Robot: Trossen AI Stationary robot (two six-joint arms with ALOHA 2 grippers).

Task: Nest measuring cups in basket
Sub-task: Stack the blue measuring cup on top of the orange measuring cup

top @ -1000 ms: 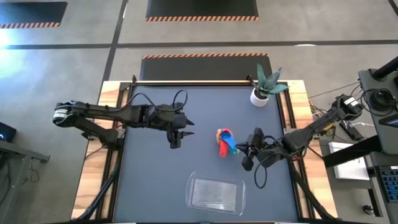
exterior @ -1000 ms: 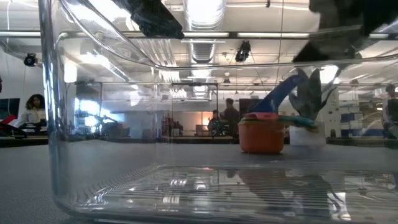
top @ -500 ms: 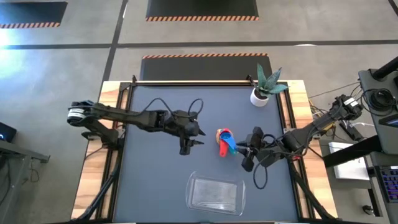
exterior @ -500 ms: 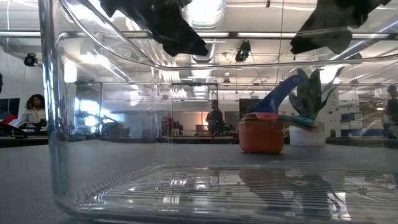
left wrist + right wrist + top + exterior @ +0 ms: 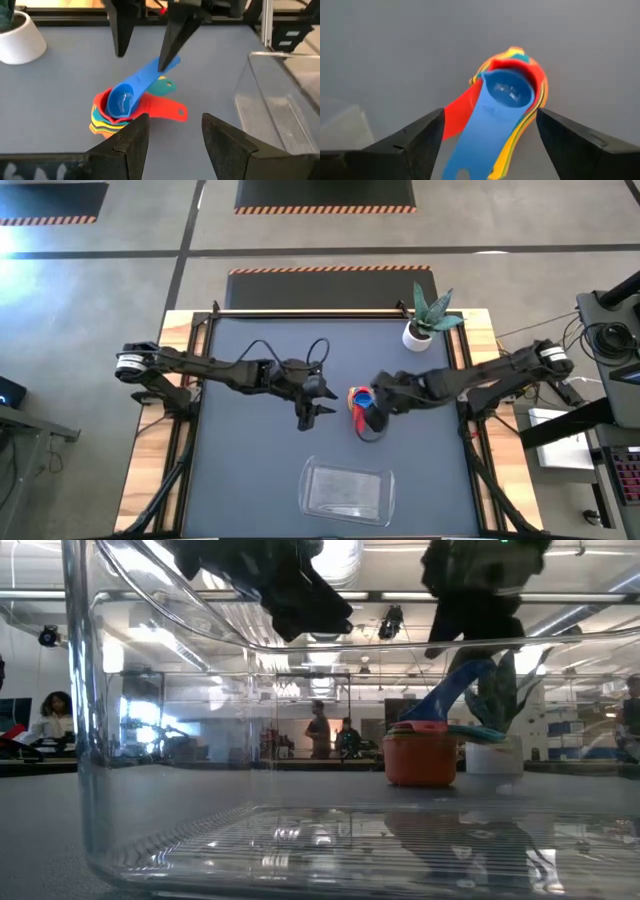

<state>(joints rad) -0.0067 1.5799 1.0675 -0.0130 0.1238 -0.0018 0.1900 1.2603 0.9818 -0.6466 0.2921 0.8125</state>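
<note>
**First onlooker:** The small round plastic measuring cups [image 5: 362, 408] are sitting as one nested stack in the middle of the dark grey table [image 5: 250, 470], just ahead of the clear, shallow rectangular plastic basket [image 5: 347, 491] near the front edge. That tub is looking bare inside.

**Second onlooker:** So the nesting half is looking finished?

**First onlooker:** It is appearing so. The little blue scoop [image 5: 131, 95] is lying tilted in the top of the pile, its flat handle rising clear, with the red cup [image 5: 165, 108], a teal handle [image 5: 161, 88] and yellow and orange rims showing beneath. I am not managing to count every cup in the stack.

**Second onlooker:** And the arms?

**First onlooker:** The right gripper [image 5: 373, 412] is hanging directly over the pile with its two dark fingers [image 5: 405, 145] spread wide, one on each side of the blue handle, pinching nothing that I can see. One finger seems to be close against that handle in the left wrist view, though I cannot tell whether it is touching. The left gripper [image 5: 312, 414] is hovering just beside the stack on the other side, its own fingers also parted and empty.

**Second onlooker:** What is remaining, then?

**First onlooker:** In my judgement, the carry: the whole stack is standing on the table, apart from the tub, and needs lifting into it. The small white pot with the green plant [image 5: 421, 328] at the far corner is playing no part.
</note>
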